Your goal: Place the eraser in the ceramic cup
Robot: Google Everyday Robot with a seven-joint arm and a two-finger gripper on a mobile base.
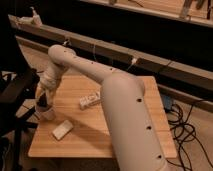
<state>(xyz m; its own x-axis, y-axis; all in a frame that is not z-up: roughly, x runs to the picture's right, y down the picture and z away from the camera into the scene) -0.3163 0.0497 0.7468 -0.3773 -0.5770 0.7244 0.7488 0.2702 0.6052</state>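
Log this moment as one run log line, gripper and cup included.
gripper: directly over ceramic cup, left side of table | pale block: flat, in front of cup | white bottle-like object: lying mid-table

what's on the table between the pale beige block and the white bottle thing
Nothing: in the camera view, bare wood separates the pale beige block from the white bottle-like object. The gripper hangs left of both, over the ceramic cup.

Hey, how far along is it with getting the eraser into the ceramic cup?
Done: the arm has reached the table's left edge, and the gripper is right over the ceramic cup. In hand: something dark sits at the gripper, likely the eraser, just above or at the cup's mouth. Left: letting go and pulling the arm away. The pale block and white bottle-like object lie on the table.
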